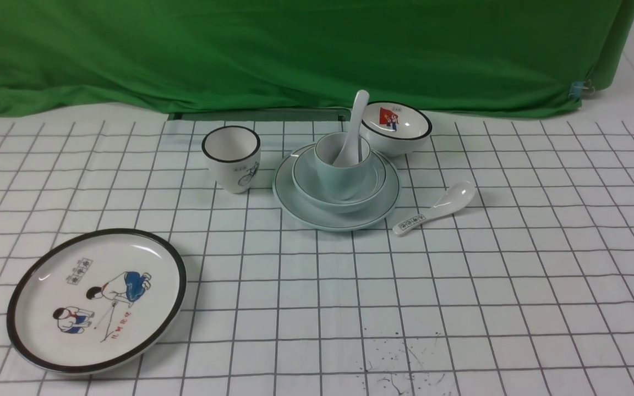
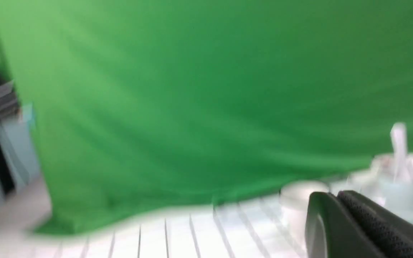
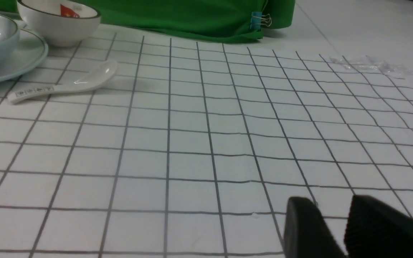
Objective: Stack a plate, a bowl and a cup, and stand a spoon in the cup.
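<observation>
Stack looked done: spoon [image 1: 354, 129] stood in cup [image 1: 342, 164], in bowl [image 1: 339, 177], on plate [image 1: 336, 187]. Left gripper [image 2: 335, 204] fingers together, right gripper [image 3: 332, 218] slightly apart, both empty. Retreat should stay wide of the stack.

Lab setup: green backdrop [image 1: 295, 49] (clipped), grid tablecloth [image 1: 515, 275]

A white black-rimmed plate [image 1: 97, 300] with cartoon children lies at the counter's [image 1: 515, 286] near left. A black-rimmed cup [image 1: 231, 158] with a bicycle drawing stands farther back. A tilted bowl [image 1: 396, 127] with a red picture sits before the green cloth [image 1: 295, 49]. A spoon [image 1: 435, 208] with a printed handle lies right of centre.
</observation>
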{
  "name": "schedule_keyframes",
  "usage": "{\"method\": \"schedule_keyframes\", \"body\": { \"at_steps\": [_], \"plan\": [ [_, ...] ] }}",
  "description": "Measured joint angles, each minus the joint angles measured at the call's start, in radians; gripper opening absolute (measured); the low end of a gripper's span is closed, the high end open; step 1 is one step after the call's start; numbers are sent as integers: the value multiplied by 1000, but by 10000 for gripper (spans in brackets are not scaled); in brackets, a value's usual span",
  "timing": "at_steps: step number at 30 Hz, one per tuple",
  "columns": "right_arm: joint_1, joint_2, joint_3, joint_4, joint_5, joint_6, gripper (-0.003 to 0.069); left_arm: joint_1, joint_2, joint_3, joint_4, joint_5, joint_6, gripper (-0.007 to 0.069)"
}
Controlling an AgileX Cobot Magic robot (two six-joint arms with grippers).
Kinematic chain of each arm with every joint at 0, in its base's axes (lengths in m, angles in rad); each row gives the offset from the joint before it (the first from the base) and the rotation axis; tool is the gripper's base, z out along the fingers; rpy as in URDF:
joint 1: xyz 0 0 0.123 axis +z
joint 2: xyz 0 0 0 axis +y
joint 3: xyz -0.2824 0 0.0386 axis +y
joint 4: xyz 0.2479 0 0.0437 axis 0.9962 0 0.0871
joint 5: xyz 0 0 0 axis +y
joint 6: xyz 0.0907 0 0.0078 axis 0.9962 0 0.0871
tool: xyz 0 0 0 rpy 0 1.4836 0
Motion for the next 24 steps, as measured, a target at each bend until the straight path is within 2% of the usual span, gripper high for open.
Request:
{"method": "schedule_keyframes", "body": {
  "at_steps": [4, 12, 15, 24],
  "plan": [
    [0, 0, 0, 0, 0, 0, 231, 29, 0, 67, -57, 22, -2, -30],
    [0, 0, 0, 0, 0, 0, 237, 43, 0, 73, -225, 297, 124, -30],
    [0, 0, 0, 0, 0, 0, 238, 48, 0, 73, -240, 314, 170, -30],
    [0, 0, 0, 0, -1, 0, 239, 77, 0, 73, -274, 318, 178, -29]
  ]
}}
